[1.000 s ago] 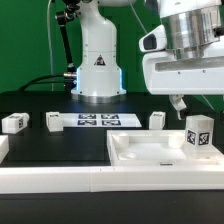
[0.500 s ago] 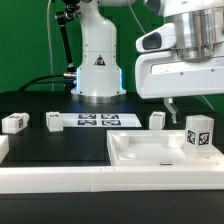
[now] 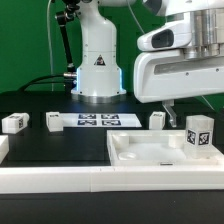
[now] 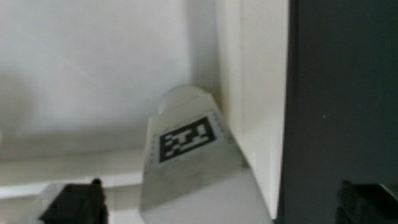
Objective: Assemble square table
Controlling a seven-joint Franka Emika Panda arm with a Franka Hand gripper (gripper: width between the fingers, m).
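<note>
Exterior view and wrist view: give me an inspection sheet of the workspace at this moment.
Surface: black table, with a white border rail along its near edge.
Job's things: square tabletop lies flat at the exterior view's right. One leg stands on it, and three more legs sit loose on the table.
Clutter: marker board only.
Grippers: end effector open above the tabletop, gripping nothing. The wrist view shows a tagged leg below it.
Cables: black cable beside the robot base.
Surroundings: green backdrop.
</note>
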